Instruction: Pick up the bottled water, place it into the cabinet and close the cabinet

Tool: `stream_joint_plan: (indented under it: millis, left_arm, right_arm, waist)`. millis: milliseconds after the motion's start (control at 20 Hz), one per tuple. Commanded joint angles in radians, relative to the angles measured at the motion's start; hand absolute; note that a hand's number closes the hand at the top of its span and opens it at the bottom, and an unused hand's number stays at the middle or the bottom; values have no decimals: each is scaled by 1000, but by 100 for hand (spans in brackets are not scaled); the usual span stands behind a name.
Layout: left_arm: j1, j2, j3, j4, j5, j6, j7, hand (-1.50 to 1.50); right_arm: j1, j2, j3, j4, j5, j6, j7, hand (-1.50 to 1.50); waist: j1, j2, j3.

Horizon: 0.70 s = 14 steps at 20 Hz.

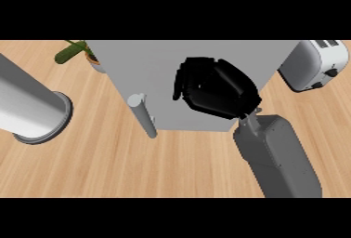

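One view, head: right hand (218,89), fingers curled with nothing seen in them, over grey cabinet (158,69); bottled water not visible; left hand absent. Step judged: closing. Next: confirm door by handle (144,114) sits flush.

One grey cabinet (171,79), one toaster (316,62), one potted plant (77,52), one robot hand (216,88) and one forearm (277,155) over one wooden bench (137,167).
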Motion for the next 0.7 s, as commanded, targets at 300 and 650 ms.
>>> stream_joint_plan:
  millis: [300, 650]
  left_arm:
    - [-9, -17, 55, -12, 44, -31, 73, -150]
    - [-10, -12, 75, 5, 77, -80, 96, -150]
  right_arm:
    - [-219, 4, -95, 287, 19, 75, -59, 150]
    - [-250, 34, -44, 309, -53, 58, -56, 150]
  waist:
    - [12, 19, -2]
    - [33, 18, -2]
